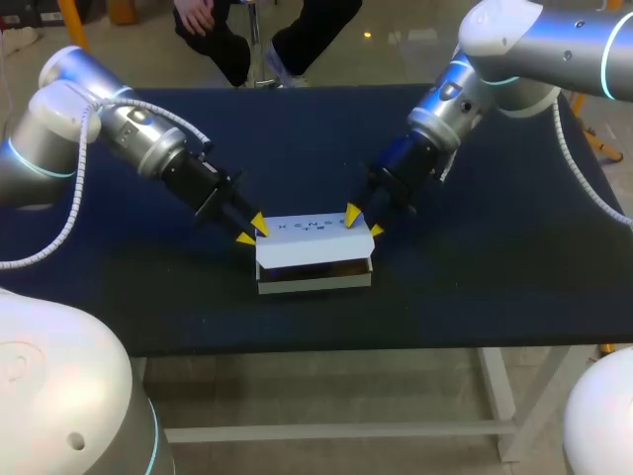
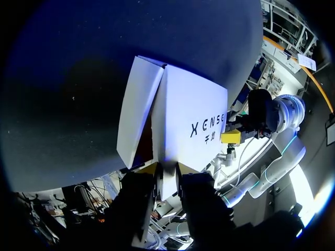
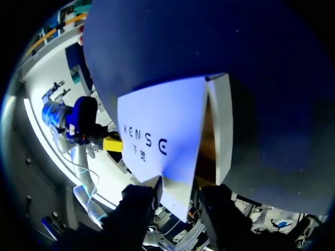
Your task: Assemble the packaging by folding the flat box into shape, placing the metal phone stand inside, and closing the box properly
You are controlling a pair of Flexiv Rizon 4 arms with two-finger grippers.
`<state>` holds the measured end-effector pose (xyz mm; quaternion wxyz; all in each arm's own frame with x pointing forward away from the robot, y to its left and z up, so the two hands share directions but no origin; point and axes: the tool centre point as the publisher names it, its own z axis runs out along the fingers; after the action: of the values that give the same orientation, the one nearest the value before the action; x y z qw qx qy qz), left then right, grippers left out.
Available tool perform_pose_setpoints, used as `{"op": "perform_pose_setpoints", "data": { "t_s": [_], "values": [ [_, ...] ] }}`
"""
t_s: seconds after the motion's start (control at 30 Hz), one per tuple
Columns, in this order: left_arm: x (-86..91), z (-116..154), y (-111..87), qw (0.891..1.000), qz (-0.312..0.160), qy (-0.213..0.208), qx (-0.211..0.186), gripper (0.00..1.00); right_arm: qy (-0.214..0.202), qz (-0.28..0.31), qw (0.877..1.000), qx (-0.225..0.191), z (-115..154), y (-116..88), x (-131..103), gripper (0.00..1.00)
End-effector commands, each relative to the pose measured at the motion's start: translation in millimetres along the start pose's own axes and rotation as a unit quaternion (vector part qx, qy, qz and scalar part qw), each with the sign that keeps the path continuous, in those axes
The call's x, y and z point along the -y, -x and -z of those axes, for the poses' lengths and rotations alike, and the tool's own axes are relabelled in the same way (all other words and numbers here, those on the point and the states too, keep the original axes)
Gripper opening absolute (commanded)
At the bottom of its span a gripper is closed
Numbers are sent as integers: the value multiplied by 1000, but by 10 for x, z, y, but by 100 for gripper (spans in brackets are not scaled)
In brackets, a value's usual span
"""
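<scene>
The box (image 1: 315, 277) sits at the middle of the table (image 1: 514, 257), its lid (image 1: 312, 237) almost down. The left gripper (image 1: 251, 230) and the right gripper (image 1: 363, 222) each pinch one lid end — probably to lower it evenly (the stand itself I cannot see).

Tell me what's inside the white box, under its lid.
The lid sits low over the box, leaving a gap at the front. Through the gap only a dark brownish interior shows. The lid covers the rest, so it cannot be seen whether the phone stand is inside.
</scene>
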<state>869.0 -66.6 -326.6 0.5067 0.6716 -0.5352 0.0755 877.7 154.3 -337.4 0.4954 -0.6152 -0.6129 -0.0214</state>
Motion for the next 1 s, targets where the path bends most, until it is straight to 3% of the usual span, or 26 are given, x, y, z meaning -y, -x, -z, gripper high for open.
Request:
{"op": "perform_pose_setpoints", "data": {
  "t_s": [0.03, 1.0],
  "values": [
    [-2, -34, -5, 1000, 0, -1, 0, 23, -2, 1, 1000, -1, -25, -15, -23, 41],
    [9, -40, 27, 1000, -1, -2, 12, 29, -1, 1, 1000, -6, -35, 110, -35, 41]
  ]
}}
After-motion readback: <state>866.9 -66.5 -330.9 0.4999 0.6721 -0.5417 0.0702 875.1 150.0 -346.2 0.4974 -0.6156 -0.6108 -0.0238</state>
